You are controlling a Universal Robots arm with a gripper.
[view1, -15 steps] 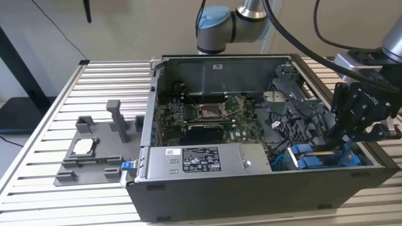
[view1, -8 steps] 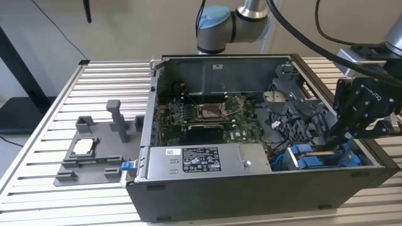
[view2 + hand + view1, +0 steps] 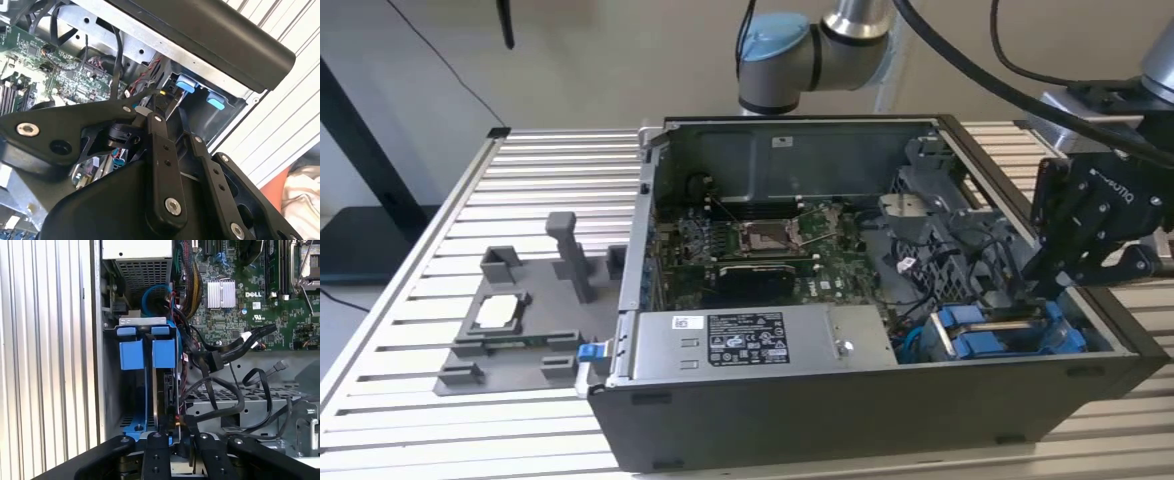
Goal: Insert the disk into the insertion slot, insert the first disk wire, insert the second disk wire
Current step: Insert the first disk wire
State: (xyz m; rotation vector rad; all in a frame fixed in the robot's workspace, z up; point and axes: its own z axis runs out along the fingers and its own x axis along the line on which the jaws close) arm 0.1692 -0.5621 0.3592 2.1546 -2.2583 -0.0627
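Black wire plug [image 3: 175,421] pinched in my gripper [image 3: 172,430], jaws nearly together on it.
Plug is right at the edge of the disk [image 3: 166,385]. It stands edge-on in its blue carrier inside the insertion slot [image 3: 994,338], at the 4 o'clock corner of the open case [image 3: 720,420] in the exterior view. Green motherboard [image 3: 761,250] lies at 10 o'clock from the slot.

A table [image 3: 547,165] of ribbed, pale metal slats spreads across the exterior view, and behind it stands a plain cream wall [image 3: 614,60], softly and evenly lit. At the exterior view's left a black post [image 3: 360,130] slants up from a dark flat base [image 3: 360,245] on the pale floor [image 3: 336,335]. A thin black cable [image 3: 447,70] runs aslant across the wall.
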